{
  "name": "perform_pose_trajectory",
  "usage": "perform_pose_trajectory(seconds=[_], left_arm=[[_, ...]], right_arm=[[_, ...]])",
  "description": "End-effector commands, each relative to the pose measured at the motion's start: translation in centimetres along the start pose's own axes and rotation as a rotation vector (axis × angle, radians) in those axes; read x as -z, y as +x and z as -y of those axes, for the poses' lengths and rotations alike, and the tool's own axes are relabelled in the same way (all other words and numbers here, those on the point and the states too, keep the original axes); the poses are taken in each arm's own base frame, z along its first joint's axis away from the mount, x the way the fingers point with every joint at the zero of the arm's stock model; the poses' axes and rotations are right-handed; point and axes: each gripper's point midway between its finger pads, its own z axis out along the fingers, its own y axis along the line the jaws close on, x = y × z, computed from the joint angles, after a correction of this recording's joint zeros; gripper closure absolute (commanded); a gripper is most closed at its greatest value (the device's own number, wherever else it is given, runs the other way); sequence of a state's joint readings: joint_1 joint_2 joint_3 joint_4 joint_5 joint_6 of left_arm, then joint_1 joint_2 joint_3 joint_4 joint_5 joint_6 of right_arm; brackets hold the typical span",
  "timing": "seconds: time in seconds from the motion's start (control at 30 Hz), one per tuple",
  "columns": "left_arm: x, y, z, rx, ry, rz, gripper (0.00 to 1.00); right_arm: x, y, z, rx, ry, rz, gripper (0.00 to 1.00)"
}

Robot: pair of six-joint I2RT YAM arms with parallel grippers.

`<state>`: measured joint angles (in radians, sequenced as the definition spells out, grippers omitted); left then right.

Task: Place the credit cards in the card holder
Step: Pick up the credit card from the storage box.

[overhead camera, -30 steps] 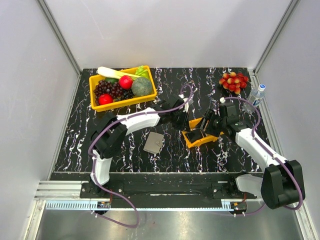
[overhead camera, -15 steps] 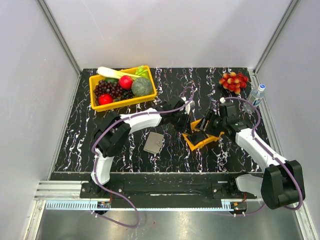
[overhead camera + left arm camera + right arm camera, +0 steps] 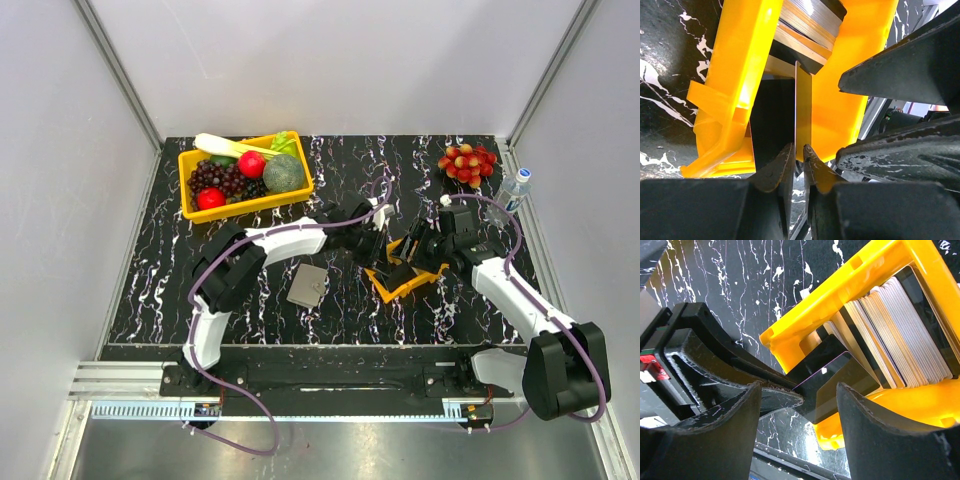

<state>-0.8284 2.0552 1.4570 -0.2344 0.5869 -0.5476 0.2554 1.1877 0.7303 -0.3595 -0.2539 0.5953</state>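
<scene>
Edgewise, thin glossy credit cards (image 3: 900,335) fill orange tray (image 3: 840,287).

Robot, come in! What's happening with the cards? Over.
Left gripper around one card in tray, grip unclear. Right gripper open at tray. Wallet apart, nothing blocking.

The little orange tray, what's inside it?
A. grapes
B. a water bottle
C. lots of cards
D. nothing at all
C: in the right wrist view the orange tray holds a packed row of cards standing on edge.
</scene>
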Motion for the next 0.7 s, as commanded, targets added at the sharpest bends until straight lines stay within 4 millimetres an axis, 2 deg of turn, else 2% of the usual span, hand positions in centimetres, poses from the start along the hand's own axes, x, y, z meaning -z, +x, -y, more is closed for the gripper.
perform_pose_trajectory(seconds=[0.0,0.03,0.13,0.3,0.5,0.6,0.67], left_arm=[[-0.1,-1.1,1.7,-0.034,0.049,0.012,0.85],[-0.1,-1.0,1.5,-0.033,0.043,0.012,0.86],[0.2,-1.3,1.4,-0.034,0.021,0.028,0.99],[1.8,-3.0,1.9,-0.067,-0.032,0.125,1.00],[6.1,-5.3,4.9,-0.110,-0.001,0.264,1.00],[8.3,-6.1,5.6,-0.107,0.009,0.341,1.00],[9.7,-6.4,5.2,-0.091,-0.017,0.390,1.00]], right_arm=[[0.4,-0.7,-0.8,0.030,-0.034,0.036,0.33],[0.5,-0.7,-0.8,0.031,-0.036,0.036,0.33],[0.6,-0.8,-0.9,0.032,-0.036,0.042,0.33],[1.7,-1.9,-0.7,0.026,-0.004,0.112,0.32],[4.4,-3.9,-2.3,0.009,-0.047,0.236,0.31],[5.6,-4.3,-3.5,-0.014,-0.096,0.260,0.31],[6.7,-4.5,-4.5,-0.032,-0.142,0.285,0.31]])
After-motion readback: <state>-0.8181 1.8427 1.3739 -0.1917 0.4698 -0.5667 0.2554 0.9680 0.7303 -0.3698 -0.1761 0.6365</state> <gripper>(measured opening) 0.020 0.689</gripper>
